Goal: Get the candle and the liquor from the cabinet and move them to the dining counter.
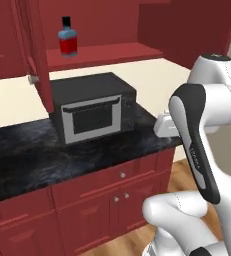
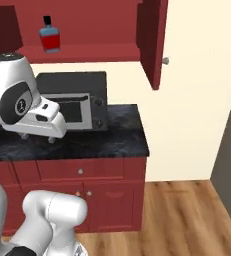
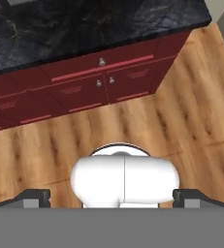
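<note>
One liquor bottle stood on the open cabinet shelf above the microwave; claw fingers apart, empty.

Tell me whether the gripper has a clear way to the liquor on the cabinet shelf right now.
Probably yes. The cabinet doors stand open and the liquor stands alone at the shelf's front. The open gripper points down at the floor, so it must first lift and turn.

Nothing here can actually be read. The liquor, standing near the left end of the cabinet shelf, wears a red label band with no lettering I can make out, and small pale lettering runs down the robot arm's dark link, too blurred to read.
</note>
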